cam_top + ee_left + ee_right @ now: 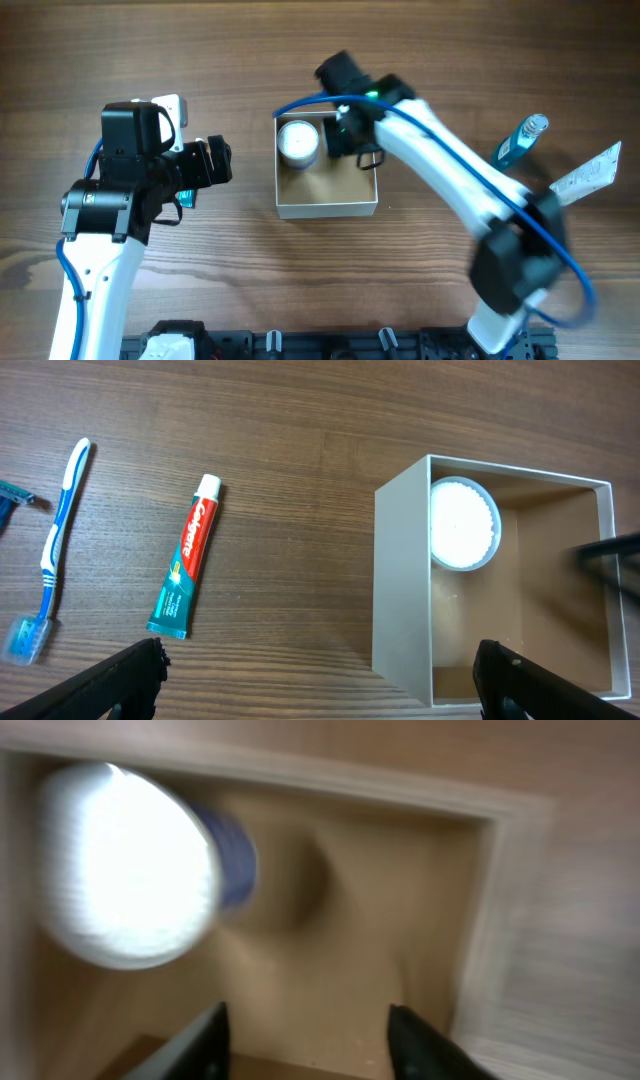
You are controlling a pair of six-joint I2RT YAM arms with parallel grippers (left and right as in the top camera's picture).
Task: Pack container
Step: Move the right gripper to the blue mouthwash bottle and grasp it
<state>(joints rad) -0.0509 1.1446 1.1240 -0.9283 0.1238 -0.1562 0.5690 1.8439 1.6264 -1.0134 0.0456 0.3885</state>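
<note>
The container (327,208) is a square shallow box with white walls and a tan inside, at the table's middle. A small round white jar (298,141) stands in its far left corner. My right gripper (368,157) hangs open and empty over the box's far right part; in the right wrist view its fingers (305,1040) frame the tan floor with the jar (120,865) at left. My left gripper (190,190) is open and empty left of the box. The left wrist view shows the container (400,580), the jar (462,523), its open fingers (320,685), and a toothpaste tube (187,568).
A blue and white toothbrush (50,550) lies left of the toothpaste, with a blue razor tip (14,493) at the frame edge. At the right of the table lie a blue bottle (520,142) and a white packet (588,172).
</note>
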